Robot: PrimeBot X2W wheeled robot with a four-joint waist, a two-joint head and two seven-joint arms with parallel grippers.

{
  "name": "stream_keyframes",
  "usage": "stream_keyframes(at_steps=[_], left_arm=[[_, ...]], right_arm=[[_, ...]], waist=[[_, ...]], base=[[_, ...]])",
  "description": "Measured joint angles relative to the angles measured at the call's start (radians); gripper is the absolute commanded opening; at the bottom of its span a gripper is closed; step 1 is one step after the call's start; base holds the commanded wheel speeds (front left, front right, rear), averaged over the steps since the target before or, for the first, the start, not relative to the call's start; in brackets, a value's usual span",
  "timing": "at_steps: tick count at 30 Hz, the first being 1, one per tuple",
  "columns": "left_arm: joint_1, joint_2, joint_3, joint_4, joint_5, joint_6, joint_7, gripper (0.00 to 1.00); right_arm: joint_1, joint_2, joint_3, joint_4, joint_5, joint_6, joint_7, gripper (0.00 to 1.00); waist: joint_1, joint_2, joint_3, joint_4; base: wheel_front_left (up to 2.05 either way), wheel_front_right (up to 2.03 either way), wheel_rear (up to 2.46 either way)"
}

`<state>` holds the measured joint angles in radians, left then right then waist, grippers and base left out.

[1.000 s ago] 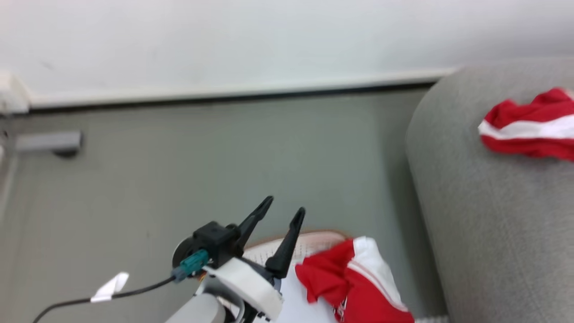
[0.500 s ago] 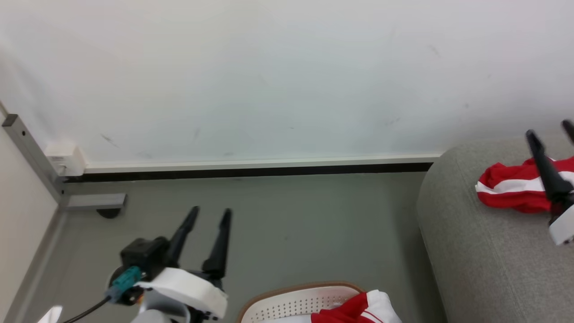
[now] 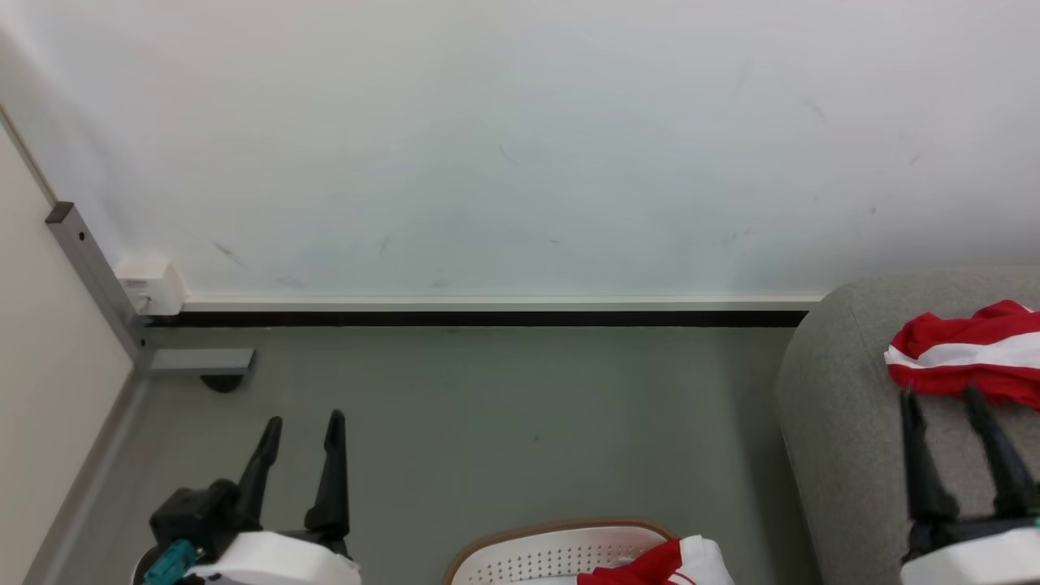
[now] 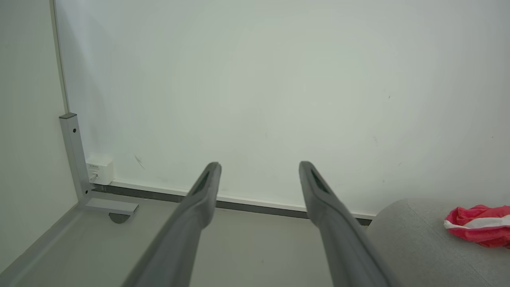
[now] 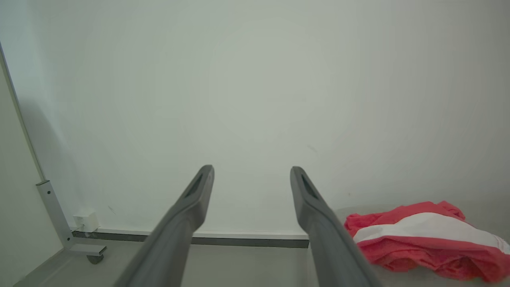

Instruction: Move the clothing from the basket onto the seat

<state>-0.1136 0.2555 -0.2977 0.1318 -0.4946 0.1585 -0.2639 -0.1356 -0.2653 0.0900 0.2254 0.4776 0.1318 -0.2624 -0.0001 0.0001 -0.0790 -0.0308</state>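
- Clothing (image 3: pixel 967 361) is split between two places. One red garment (image 5: pixel 422 239) lies on the seat (image 3: pixel 845 439), near its rounded end. The second garment (image 3: pixel 642 570) is in the basket (image 3: pixel 561 528), which stands on the floor (image 3: pixel 504 422) just beside that end of the seat.
- By my reckoning the job is about half done, with one piece delivered and one left to lift out and carry across to the seat.
- On the seat the garment is a soft, crumpled heap, red with a broad white band running across it.
- From the basket a red fold and a white patch poke up over the brown rim, and the rest is cut off from sight.
- Left hand (image 3: pixel 305 418) hangs over the floor, well apart from the seat and beyond the basket. Its fingers are spread wide, with nothing between them.
- Right hand (image 3: pixel 940 395) is over the seat, just short of the garment lying there. Its fingers are likewise wide apart and hold nothing.
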Motion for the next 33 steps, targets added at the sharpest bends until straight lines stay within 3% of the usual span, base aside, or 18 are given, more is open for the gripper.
stream_keyframes(at_steps=[5, 10, 20, 33], left_arm=[[0.032, -0.047, 0.067, 0.011, 0.068, -0.037, 0.0, 1.0], [0.053, -0.093, 0.122, 0.026, 0.124, -0.084, 0.0, 1.0], [0.054, -0.153, 0.182, 0.06, 0.191, -0.158, 0.0, 1.0], [0.045, -0.188, 0.231, 0.094, 0.237, -0.203, 0.0, 1.0]], right_arm=[[0.075, 0.1, -0.021, -0.07, -0.138, 0.0, 0.0, 1.0], [0.081, 0.135, -0.02, -0.075, -0.176, 0.0, 0.0, 1.0], [0.072, 0.138, -0.011, -0.073, -0.174, 0.0, 0.0, 1.0], [0.068, 0.138, 0.003, -0.063, -0.167, 0.0, 0.0, 1.0]], waist=[[0.0002, 0.0, 0.018, -0.01], [0.0002, 0.0, 0.024, -0.023], [0.0002, 0.0, 0.029, -0.019], [0.0002, 0.0, 0.029, -0.009]], base=[[0.0, 0.0, 0.0], [0.0, 0.0, 0.0], [0.0, 0.0, 0.0], [0.0, 0.0, 0.0]])
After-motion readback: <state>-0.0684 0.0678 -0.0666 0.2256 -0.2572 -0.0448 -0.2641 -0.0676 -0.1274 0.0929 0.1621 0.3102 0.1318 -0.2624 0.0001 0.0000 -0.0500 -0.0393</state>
